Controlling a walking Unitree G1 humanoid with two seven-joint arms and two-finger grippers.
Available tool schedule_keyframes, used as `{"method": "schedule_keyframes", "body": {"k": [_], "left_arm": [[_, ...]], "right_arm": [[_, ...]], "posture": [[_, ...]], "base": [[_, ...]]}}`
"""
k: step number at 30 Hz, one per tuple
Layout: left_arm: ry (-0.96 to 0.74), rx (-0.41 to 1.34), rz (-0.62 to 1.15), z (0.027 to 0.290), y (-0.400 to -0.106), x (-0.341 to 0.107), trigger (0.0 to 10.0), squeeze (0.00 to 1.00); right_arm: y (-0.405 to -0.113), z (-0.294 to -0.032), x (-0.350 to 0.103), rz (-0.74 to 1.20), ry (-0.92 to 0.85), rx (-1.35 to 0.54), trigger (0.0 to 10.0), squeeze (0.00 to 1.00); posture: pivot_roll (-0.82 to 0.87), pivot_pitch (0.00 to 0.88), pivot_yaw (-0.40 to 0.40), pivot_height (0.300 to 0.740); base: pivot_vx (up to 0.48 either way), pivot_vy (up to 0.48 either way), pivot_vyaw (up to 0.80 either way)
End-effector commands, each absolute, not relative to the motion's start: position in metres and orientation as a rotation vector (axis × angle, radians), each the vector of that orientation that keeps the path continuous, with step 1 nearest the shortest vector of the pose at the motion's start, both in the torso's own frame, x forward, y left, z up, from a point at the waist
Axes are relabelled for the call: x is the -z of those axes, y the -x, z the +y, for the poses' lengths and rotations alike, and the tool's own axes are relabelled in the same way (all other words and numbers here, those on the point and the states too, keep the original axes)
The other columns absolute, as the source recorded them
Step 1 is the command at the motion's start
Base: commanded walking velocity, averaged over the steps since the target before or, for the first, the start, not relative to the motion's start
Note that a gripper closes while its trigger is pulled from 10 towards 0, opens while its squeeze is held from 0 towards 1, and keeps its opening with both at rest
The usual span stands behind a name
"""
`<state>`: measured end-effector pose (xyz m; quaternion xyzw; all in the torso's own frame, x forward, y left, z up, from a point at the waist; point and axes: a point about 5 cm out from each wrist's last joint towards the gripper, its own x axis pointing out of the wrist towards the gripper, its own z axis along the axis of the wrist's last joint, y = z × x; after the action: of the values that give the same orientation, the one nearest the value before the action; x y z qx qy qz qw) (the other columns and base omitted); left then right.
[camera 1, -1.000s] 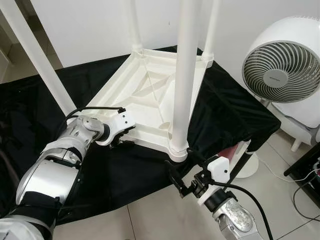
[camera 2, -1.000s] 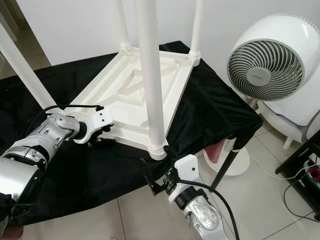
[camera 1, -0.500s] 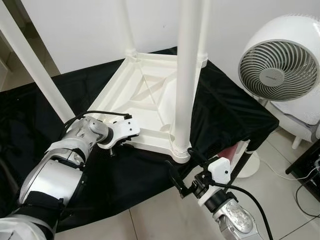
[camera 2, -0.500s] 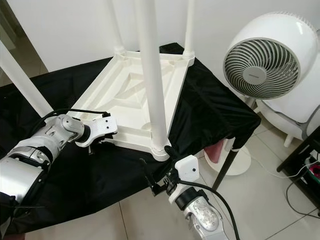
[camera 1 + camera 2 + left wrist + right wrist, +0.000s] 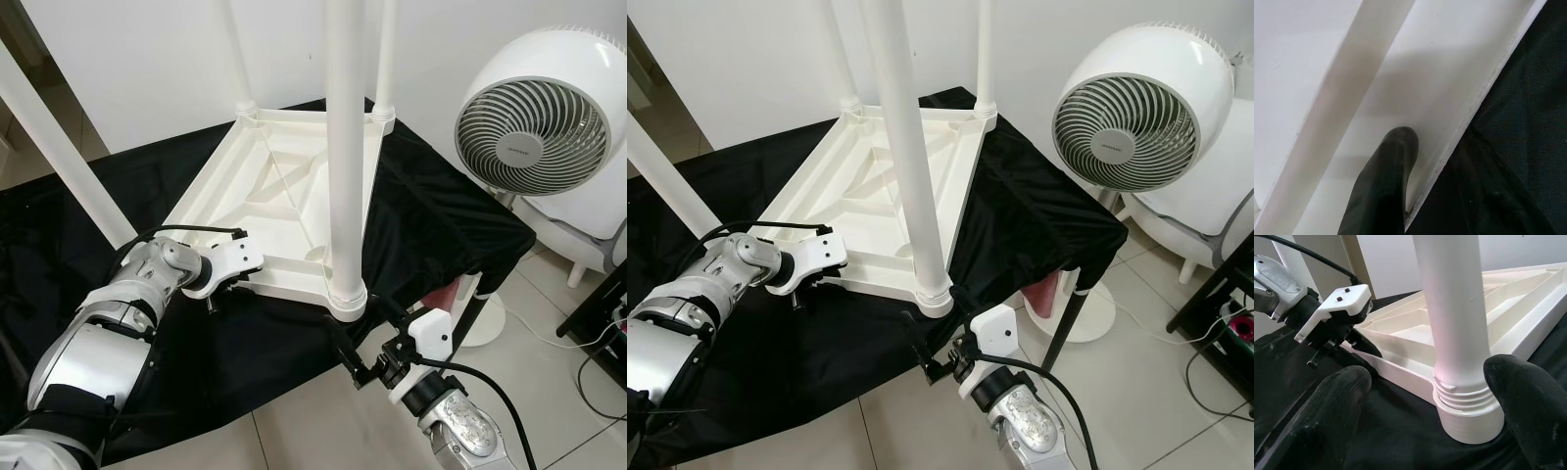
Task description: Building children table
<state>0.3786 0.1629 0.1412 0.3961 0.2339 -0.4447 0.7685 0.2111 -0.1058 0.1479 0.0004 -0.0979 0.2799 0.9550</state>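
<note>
Lying upside-down, table [image 5: 284,211] points legs [image 5: 343,147] upward.

Evenly lit from overhead, bright and sharp in both eye views. Soft shadow thrown under the upturned table [image 5: 284,211] onto the black cloth [image 5: 431,220]. Blurred up close at the right gripper's fingers [image 5: 1344,401]. Dimmer, shadowed plastic beside the left finger [image 5: 1388,181].

Right tool [image 5: 359,345] open, left tool [image 5: 227,285] extended
</note>
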Motion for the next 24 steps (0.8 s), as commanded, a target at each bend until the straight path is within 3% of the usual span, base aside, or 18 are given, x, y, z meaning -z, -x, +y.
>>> {"method": "schedule_keyframes", "body": {"k": [1,14,24], "left_arm": [[-0.734,0.742,0.539,0.192,-0.372,-0.117,0.0,0.00],[-0.639,0.823,0.548,0.202,-0.353,-0.097,0.0,0.00],[-0.611,0.831,0.483,0.221,-0.345,-0.113,0.0,0.00]], "right_arm": [[-0.211,-0.105,-0.145,-0.189,0.001,-0.580,10.0,0.00],[-0.214,-0.108,-0.146,-0.193,0.011,-0.577,10.0,0.00],[-0.217,-0.109,-0.146,-0.193,0.015,-0.598,10.0,0.00]], "posture": [[-0.06,0.110,0.103,0.740],[-0.04,0.120,0.101,0.740],[-0.01,0.132,0.086,0.740]], "base": [[0.000,0.000,0.00],[0.000,0.000,0.00],[0.000,0.000,0.00]]}}
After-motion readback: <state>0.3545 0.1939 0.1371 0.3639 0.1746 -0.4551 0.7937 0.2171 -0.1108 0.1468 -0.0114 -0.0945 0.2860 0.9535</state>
